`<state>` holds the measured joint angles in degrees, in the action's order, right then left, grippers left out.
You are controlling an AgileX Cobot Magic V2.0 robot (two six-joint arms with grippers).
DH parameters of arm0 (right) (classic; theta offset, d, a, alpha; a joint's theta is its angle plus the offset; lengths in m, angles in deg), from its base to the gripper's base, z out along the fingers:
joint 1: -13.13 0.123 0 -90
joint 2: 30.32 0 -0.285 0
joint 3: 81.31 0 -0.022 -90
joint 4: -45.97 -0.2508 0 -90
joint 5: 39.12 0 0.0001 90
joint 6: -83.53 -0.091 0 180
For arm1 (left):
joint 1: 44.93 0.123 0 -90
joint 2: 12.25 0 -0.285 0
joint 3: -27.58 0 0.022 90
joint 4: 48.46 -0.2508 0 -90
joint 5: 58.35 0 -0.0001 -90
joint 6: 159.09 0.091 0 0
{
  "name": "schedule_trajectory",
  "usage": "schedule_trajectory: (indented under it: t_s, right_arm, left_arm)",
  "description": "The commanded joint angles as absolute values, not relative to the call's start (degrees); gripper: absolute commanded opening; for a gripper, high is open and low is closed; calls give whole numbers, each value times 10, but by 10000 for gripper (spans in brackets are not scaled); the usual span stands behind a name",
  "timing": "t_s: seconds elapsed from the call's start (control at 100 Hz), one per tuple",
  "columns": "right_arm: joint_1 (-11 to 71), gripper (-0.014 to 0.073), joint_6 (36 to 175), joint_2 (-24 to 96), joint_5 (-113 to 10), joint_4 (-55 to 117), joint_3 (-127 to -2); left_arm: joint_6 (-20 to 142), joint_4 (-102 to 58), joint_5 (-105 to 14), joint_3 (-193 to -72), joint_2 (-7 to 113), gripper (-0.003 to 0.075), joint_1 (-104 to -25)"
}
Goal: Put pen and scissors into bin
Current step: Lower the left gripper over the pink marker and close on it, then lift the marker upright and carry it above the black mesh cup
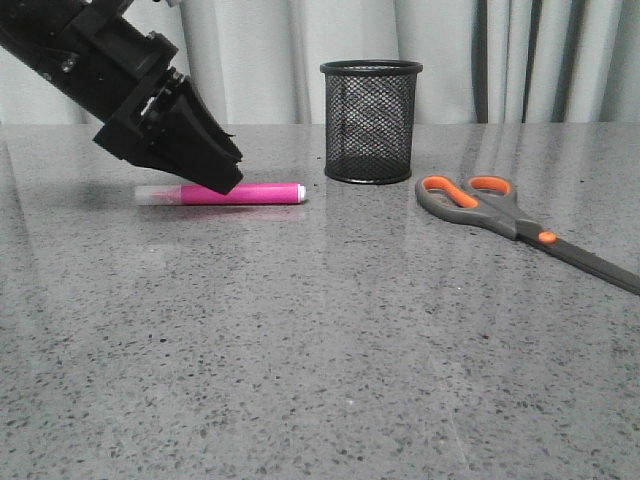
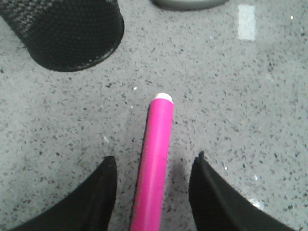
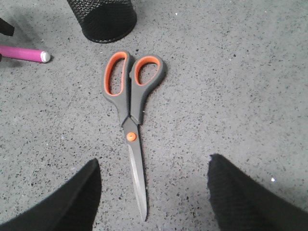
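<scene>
The pink pen [image 1: 245, 193] lies flat on the table left of the black mesh bin [image 1: 370, 121], its white tip toward the bin. My left gripper [image 1: 228, 180] is down over the pen's middle, open, with the pen [image 2: 156, 159] lying between the two fingers and gaps on both sides. The scissors [image 1: 500, 215] lie closed on the table to the right of the bin, orange-lined handles toward it. In the right wrist view my right gripper [image 3: 154, 166] hangs open above the scissors [image 3: 131, 120], blade tip between the fingers. The right arm does not show in the front view.
The grey speckled table [image 1: 300, 350] stretches toward me. Pale curtains [image 1: 520, 60] hang behind the table's far edge. A grey rounded object [image 2: 190, 4] sits at the edge of the left wrist view beyond the bin [image 2: 67, 33].
</scene>
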<state>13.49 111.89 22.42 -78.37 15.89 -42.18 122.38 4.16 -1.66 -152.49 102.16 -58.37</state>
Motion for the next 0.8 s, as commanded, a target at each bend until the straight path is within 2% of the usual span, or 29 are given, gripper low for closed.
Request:
schedule_trajectory:
  t_s: [0.0, 0.48, 0.58, 0.73, 0.79]
  right_arm:
    - [137, 430, 1125, 225, -754, 145, -442]
    - [137, 430, 1125, 225, -754, 145, -442]
    - [137, 430, 1125, 225, -754, 145, -442]
    - [137, 430, 1125, 225, -754, 145, -442]
    - [137, 430, 1125, 225, -754, 145, -442]
  left_arm:
    - [1227, 55, -8, -1543, 995, 324, -589]
    - [1227, 41, -16, -1543, 1015, 309, -589]
    - [1227, 19, -16, -1543, 1015, 227, -589]
    - [1226, 14, -16, -1543, 1015, -18, -589]
    - [1214, 15, -13, -1545, 1013, -19, -589]
